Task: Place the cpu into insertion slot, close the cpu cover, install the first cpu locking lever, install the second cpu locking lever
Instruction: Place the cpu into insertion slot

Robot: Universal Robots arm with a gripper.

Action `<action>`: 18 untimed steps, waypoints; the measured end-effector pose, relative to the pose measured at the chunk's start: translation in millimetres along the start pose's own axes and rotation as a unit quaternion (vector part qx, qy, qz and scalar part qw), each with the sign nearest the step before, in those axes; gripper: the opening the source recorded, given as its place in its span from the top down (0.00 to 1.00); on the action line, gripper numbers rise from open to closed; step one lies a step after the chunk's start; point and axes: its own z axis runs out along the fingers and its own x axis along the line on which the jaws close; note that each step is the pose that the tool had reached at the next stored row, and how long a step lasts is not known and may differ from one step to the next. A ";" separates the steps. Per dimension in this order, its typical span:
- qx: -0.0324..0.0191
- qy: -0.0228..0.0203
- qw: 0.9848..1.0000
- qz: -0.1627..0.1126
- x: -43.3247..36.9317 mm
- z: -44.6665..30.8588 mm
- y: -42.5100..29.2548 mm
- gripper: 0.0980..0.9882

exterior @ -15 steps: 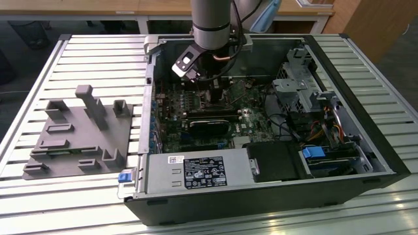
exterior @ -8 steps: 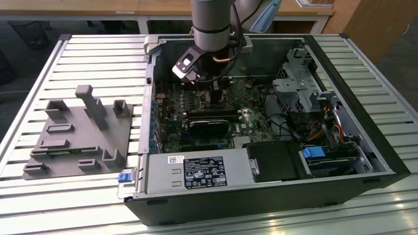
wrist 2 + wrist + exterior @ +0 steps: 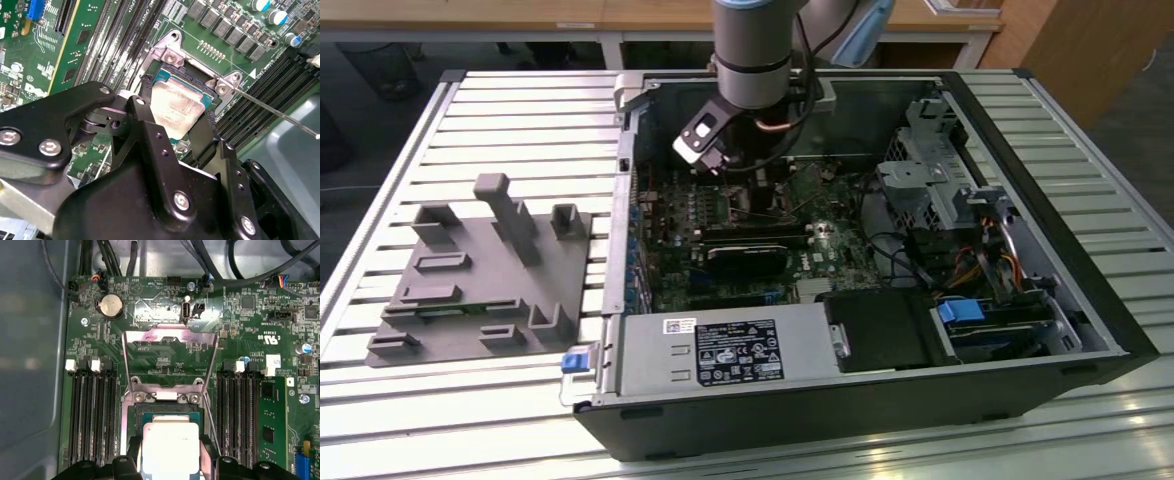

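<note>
The cpu (image 3: pixel 177 107) lies in its slot (image 3: pixel 134 415) on the green board (image 3: pixel 30 60). The black fingers (image 3: pixel 150 127) stand open on two sides of it. The cpu cover (image 3: pixel 170 335) is flipped open beside the slot. The arm (image 3: pixel 754 50) reaches straight down into the computer case (image 3: pixel 1087 310).

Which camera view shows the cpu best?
The first wrist view: it looks squarely down on the cpu, its metal top plain. The second wrist view shows it aslant, the gripper covering its near part. In the exterior view the arm stands before it.
</note>
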 end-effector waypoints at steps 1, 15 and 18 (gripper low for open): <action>0.000 0.000 1.000 0.000 0.0 0.6 0.9 0.50; 0.002 -0.001 1.000 0.004 1.5 9.6 0.7 0.50; 0.002 0.000 1.000 0.004 1.6 9.8 0.7 0.50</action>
